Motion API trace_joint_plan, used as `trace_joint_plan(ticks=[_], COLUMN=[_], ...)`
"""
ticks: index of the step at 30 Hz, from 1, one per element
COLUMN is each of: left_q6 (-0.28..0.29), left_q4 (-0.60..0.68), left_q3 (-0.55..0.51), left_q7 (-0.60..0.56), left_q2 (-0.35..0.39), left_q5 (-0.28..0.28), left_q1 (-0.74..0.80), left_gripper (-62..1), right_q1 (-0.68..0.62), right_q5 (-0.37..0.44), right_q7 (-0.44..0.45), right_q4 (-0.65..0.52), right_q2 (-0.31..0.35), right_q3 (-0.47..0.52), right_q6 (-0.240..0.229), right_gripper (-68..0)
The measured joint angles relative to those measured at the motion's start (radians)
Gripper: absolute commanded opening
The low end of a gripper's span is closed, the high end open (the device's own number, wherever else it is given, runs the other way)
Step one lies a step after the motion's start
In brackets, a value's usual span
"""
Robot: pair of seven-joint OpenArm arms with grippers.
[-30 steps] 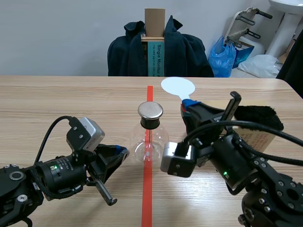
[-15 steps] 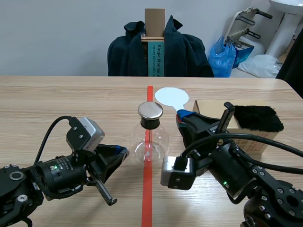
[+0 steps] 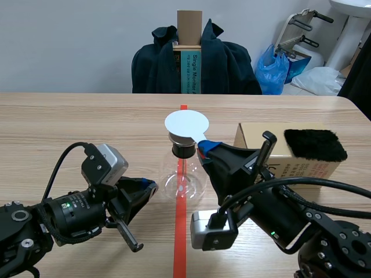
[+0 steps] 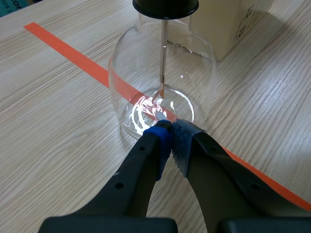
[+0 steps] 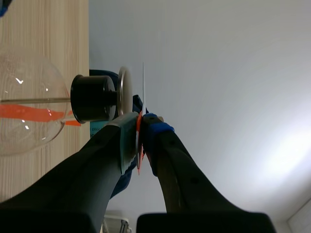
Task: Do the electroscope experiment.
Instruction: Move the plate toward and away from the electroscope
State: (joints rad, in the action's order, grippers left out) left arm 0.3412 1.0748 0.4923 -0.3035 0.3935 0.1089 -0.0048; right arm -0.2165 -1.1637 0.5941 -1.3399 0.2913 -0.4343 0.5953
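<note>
**A:** Where's the electroscope, and which way is it pointing?

**B:** Mid-table, on the orange tape line, btwn my two arms. It's upright w/ its long axis vertical: glass bulb down, black stopper up. A thin rod runs straight down thru the bulb.

**A:** And your jaws?

**B:** My left gripper is closed on nothing, pads pressed together. The tips are right at the foot of the bulb; touching or not, can't tell. My right gripper is clamped on the stem of a white paddle, whose round face lies flat over the electroscope's top.

**A:** Anything hidden?

**B:** In the scene view the paddle mostly covers the metal cap. In the L wrist view the stopper is cut off at the edge, and whatever hangs at the rod's end is lost in glare.

**A:** Do the views differ?

**B:** Only the R wrist view shows the cap clearly. There the paddle is edge-on, a thin line just past the cap, apparently w/ a slim gap. The scene view shows the cardboard box to my right of the bulb, a black furry pad on top of it, and a dark jacket beyond the table.
</note>
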Motion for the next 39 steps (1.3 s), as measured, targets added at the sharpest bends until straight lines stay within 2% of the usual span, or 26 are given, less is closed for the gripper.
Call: trace_joint_plan(ticks=[7, 21, 27, 34, 39], left_q6=[0.0, 0.0, 0.0, 0.0, 0.0], left_q4=[0.0, 0.0, 0.0, 0.0, 0.0], left_q3=[0.0, 0.0, 0.0, 0.0, 0.0], left_q7=[0.0, 0.0, 0.0, 0.0, 0.0], left_q2=[0.0, 0.0, 0.0, 0.0, 0.0], left_q5=[0.0, 0.0, 0.0, 0.0, 0.0], left_q1=[0.0, 0.0, 0.0, 0.0, 0.0], left_gripper=[-59.1, -59.1, -59.1, -59.1, -59.1], right_q1=[0.0, 0.0, -0.004, -0.017, -0.017], right_q5=[0.0, 0.0, 0.0, -0.003, -0.003], right_q7=[0.034, 0.032, -0.058, -0.192, -0.28], right_q4=[0.0, 0.0, 0.0, 0.0, 0.0], right_q2=[0.0, 0.0, 0.0, 0.0, 0.0], right_q3=[0.0, 0.0, 0.0, 0.0, 0.0], right_q6=[0.0, 0.0, 0.009, 0.079, 0.079], right_gripper=[-66.7, -66.7, -66.7, -66.7, -66.7])
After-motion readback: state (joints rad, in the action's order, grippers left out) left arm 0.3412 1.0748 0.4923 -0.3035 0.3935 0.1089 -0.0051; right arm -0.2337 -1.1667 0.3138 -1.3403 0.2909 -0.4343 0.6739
